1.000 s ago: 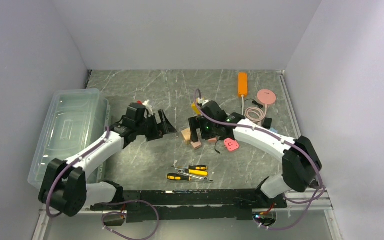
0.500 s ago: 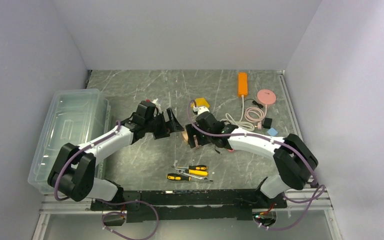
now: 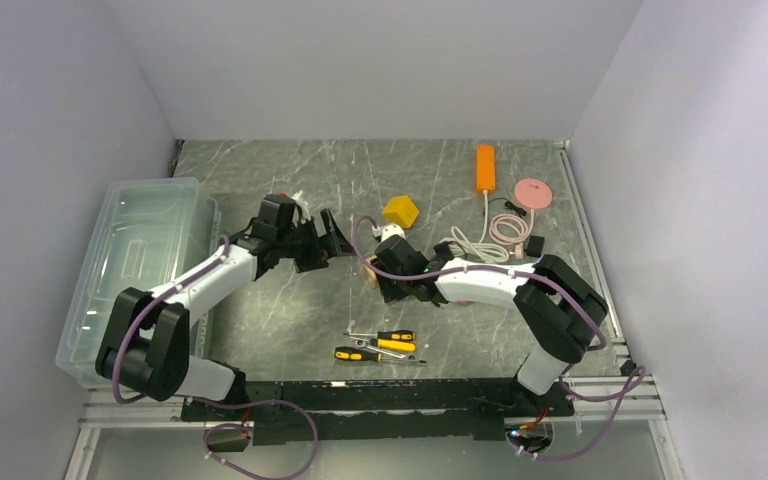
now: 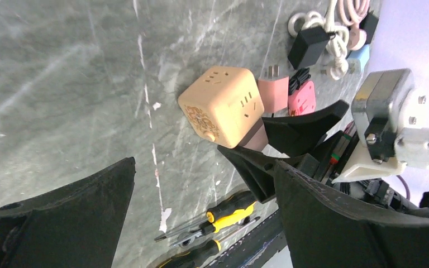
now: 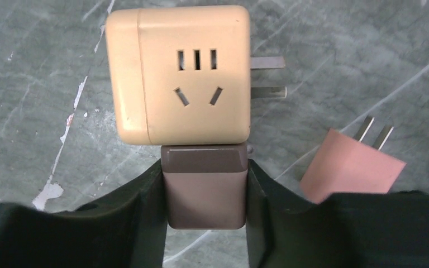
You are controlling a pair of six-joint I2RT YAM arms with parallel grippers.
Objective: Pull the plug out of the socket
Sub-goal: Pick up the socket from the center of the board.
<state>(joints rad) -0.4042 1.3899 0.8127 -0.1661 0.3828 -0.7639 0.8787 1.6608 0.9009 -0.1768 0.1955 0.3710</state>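
on one face of the beige cube socket (image 5: pixel 179 78), lying on the table (image 5: pixel 44 67), sits the brown plug (image 5: pixel 204 187), with the right fingers (image 5: pixel 139 218) pressed against its two sides. left fingers (image 4: pixel 335 223) stand spread and empty beside the cube. both pieces look like light, rigid, smooth plastic; brace the cube by its flat faces.

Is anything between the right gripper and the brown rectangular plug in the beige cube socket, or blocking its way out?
Nothing visible. The right gripper has a finger against each side of the brown rectangular plug, which is seated in the beige cube socket. A loose pink plug lies to one side, off the pull line.
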